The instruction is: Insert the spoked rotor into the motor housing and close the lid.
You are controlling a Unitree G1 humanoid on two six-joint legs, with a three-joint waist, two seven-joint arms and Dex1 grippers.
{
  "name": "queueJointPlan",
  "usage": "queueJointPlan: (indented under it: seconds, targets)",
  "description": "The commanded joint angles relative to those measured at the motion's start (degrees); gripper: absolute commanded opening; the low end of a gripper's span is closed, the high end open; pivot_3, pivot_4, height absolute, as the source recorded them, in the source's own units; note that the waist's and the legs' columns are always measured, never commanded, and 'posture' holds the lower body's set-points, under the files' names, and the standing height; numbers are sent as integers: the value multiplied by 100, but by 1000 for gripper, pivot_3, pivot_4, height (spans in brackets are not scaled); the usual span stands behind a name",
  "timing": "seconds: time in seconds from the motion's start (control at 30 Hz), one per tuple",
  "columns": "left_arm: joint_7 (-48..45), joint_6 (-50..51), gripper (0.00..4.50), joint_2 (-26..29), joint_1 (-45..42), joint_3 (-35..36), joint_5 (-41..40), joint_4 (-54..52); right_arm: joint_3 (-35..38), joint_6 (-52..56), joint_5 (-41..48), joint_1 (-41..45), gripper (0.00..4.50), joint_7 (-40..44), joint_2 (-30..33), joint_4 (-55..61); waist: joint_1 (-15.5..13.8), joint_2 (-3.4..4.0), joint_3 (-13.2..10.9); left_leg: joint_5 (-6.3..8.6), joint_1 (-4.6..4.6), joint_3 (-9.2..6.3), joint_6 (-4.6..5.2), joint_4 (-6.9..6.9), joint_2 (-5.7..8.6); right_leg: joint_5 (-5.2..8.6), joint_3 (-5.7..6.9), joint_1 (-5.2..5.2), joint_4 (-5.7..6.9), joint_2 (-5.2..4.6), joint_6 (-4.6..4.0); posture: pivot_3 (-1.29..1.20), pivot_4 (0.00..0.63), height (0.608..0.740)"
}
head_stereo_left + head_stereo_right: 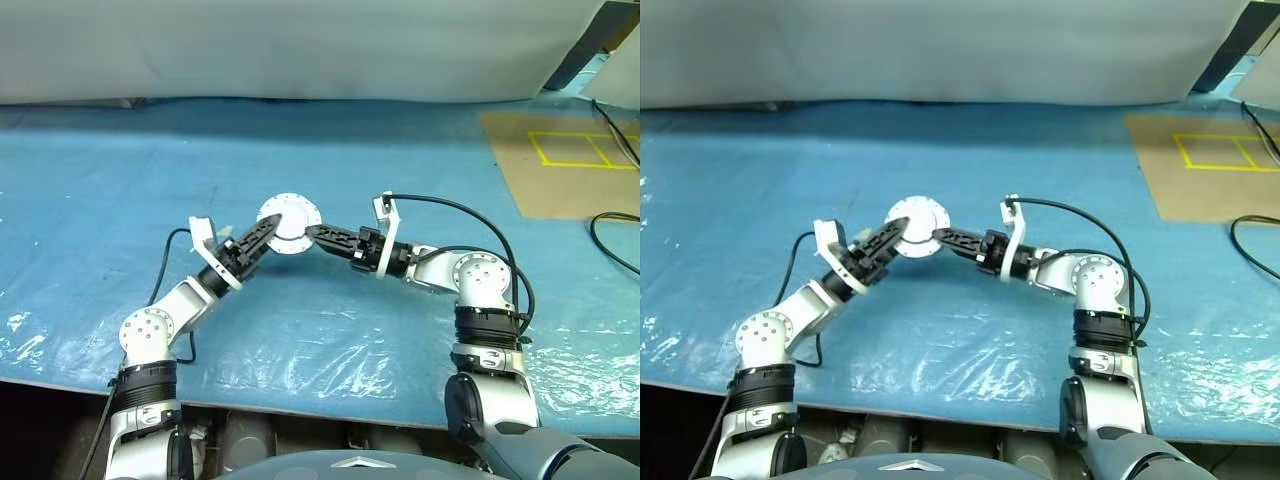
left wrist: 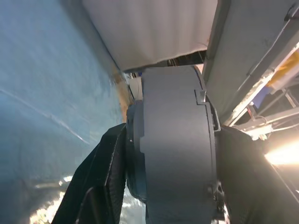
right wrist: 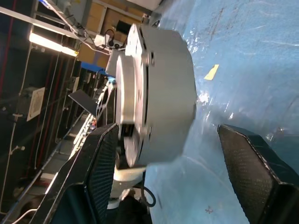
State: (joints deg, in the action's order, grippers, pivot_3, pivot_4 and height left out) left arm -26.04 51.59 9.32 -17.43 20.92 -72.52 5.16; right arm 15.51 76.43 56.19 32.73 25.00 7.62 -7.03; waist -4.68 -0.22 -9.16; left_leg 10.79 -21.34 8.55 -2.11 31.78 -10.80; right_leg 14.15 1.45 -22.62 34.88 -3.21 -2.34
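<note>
A blue plastic sheet covers the tabletop (image 1: 330, 330), and above its middle the motor housing (image 1: 289, 222) is held up with its lid (image 3: 125, 88) shut, the left claw (image 1: 262, 232) clamped across its grey sides. The right claw (image 1: 318, 236) stands wide, fingers (image 3: 254, 156) clear of the body. The closing step looks finished; next comes setting the unit down gently.

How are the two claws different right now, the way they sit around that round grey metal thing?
The left gripper has its fingers clamped against the sides of the motor housing; the right gripper stands spread, one finger clear of it. The left reaches from the robot's left, the right from the opposite side. Both have black fingers and meet at the housing.
</note>
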Motion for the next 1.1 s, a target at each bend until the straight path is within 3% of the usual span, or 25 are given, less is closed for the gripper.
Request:
queueJointPlan:
  seconds: [0.03,0.33,0.77,0.8,0.97,1.1]
  targets:
    - [-61,-821,2382,122,-242,290,472,59,0,-103,58,14,3544,129,52,77,4,0,0,0,1,0,0,0,0,0,0,0,0,0,1,0,150,740]
    - [325,-2722,2382,481,-818,898,1820,1350,-262,-296,-142,-55,3544,212,100,85,15,-6,-3,0,-6,-4,0,12,0,-1,4,0,0,7,1,0,150,740]
    - [246,-3429,2382,694,-838,651,3046,2140,-448,-499,-409,-158,3544,203,107,74,-67,-11,-4,0,-13,-11,-1,35,-9,-2,12,1,13,1,2,0,150,740]
    - [251,-3379,2942,667,-791,619,3049,1976,-458,-504,-427,-168,3597,208,101,80,-67,-11,-4,0,-10,-11,-1,36,-9,-2,11,3,16,0,2,0,150,740]
    - [810,-3511,4332,779,-747,724,3413,2075,-567,-535,-507,-239,3597,249,115,62,-67,-11,-4,0,-8,-11,0,40,-9,-2,9,4,20,-4,2,0,150,740]
    - [883,-3707,4332,953,-515,965,3487,2105,-650,-592,-591,-294,3597,305,104,53,-44,-11,-4,1,-4,-11,-1,39,-9,-2,9,3,21,-2,1,0,150,740]
